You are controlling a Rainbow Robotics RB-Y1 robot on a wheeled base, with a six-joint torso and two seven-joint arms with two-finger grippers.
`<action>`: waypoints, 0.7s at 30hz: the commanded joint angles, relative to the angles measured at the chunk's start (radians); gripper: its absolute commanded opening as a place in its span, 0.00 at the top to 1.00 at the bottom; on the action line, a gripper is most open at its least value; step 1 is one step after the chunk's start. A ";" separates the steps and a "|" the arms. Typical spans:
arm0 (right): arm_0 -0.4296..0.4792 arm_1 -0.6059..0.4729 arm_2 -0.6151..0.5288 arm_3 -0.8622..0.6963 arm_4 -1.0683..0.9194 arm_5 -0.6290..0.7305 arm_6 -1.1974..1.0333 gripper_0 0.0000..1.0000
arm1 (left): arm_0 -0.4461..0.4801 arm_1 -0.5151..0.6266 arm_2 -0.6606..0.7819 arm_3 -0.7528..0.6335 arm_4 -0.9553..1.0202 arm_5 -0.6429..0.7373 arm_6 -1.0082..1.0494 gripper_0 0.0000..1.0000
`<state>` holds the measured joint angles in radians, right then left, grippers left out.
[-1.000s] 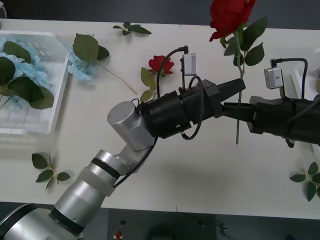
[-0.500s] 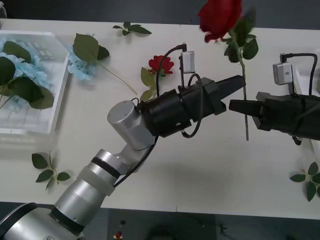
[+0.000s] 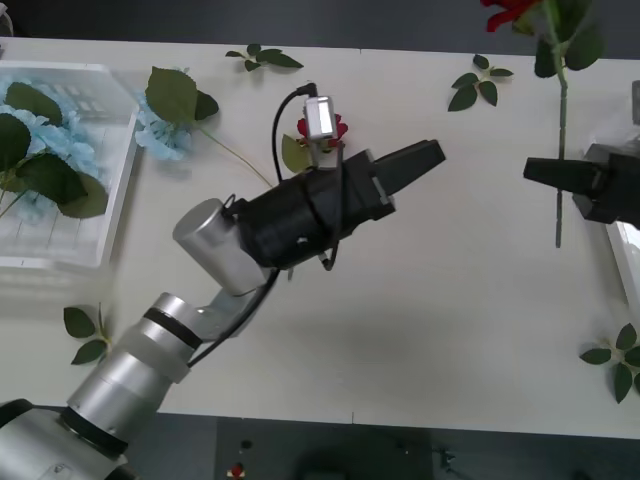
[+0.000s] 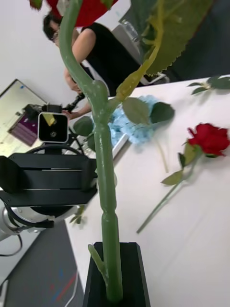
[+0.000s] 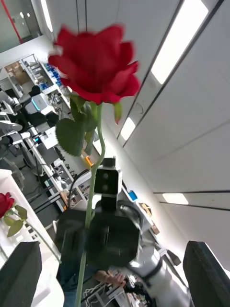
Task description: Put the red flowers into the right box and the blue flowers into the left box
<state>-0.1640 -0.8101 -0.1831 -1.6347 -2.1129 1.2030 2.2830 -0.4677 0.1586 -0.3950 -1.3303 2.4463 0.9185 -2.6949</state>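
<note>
— While I hold the rig here, what has the right gripper [image 3: 535, 170] got?

— From my front view it sits at three o'clock, its black fingers pinched on the thin green plastic stem of a red rose [image 3: 557, 150]. The stem stands upright above the bench [image 3: 400, 300], and the bloom is cut off at the top edge, near one o'clock. In my right wrist view the stem [image 4: 103, 192] looks smooth and knobbly, rising from a flat black finger pad, with a serrated leaf above.

— And the left gripper [image 3: 430, 155]?

— Near the middle, pointing towards three o'clock, well apart from the stem. My left wrist view shows its two black fingers [image 5: 19, 273] spread wide at the corners, nothing between them, with the held rose's ruffled petals [image 5: 93, 62] ahead.

— The other flowers?

— A second red rose [image 3: 322, 128] lies flat on the bench at twelve o'clock, partly behind the left arm's camera. Pale blue petal clusters [image 3: 30, 130] with broad green leaves lie in the translucent ribbed left box [image 3: 110, 200] at nine o'clock. One more blue cluster [image 3: 160, 130] lies just beside its rim. I see a sliver of the right box's [image 3: 625, 250] white rim at three o'clock.
</note>
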 commanded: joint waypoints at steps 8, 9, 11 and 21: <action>-0.019 -0.396 -0.019 0.153 -0.021 -0.037 -0.059 1.00 | -0.028 0.340 0.220 -0.070 -0.245 0.085 -0.010 0.15; -0.019 -0.417 -0.019 0.174 -0.006 -0.034 -0.062 1.00 | -0.034 0.357 0.245 -0.070 -0.283 0.095 -0.010 0.15; -0.019 -0.457 -0.019 0.223 0.053 -0.029 -0.069 1.00 | -0.057 0.389 0.297 -0.070 -0.380 0.131 0.148 0.15; -0.016 -0.524 -0.006 0.432 0.353 -0.065 -0.115 1.00 | -0.244 0.398 0.387 -0.070 -0.981 0.263 0.837 0.15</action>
<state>-0.1640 -1.3019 -0.1955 -1.2278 -1.7963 1.1601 2.2125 -0.6417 0.5915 0.0020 -1.3707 1.5340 1.1774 -1.9298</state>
